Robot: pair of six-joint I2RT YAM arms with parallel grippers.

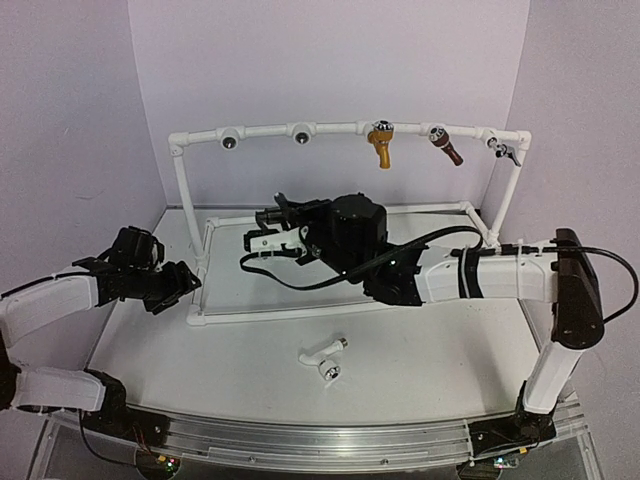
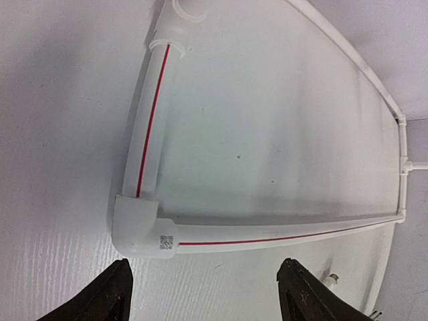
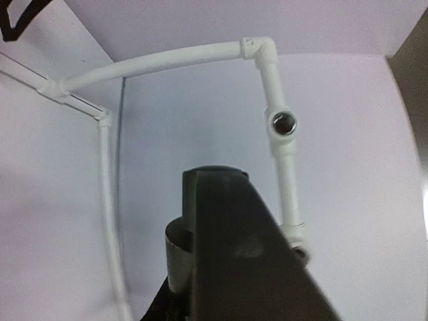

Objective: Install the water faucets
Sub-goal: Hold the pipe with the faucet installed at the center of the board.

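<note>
Right fingers (image 1: 285, 228) are pressed together on what looks like the black faucet (image 3: 175, 261), its metal stub poking out beside them, with an open socket (image 3: 283, 122) just ahead. Left fingers (image 2: 107, 297) are spread, nothing between them. White faucet (image 1: 322, 355) lies on the tabletop (image 1: 440, 370), well apart from both. Probably light, hard, slick plastic, so grab the body, not the knob.

I can find no words or numbers that I can read in any view; the one mark is a small square code (image 2: 166, 242), black dots on white, like the ones you scan; it sits on the white corner piece (image 2: 134, 224) of the pipe frame lying on the bench (image 2: 60, 167); the dots are too tiny for me to make out.
</note>
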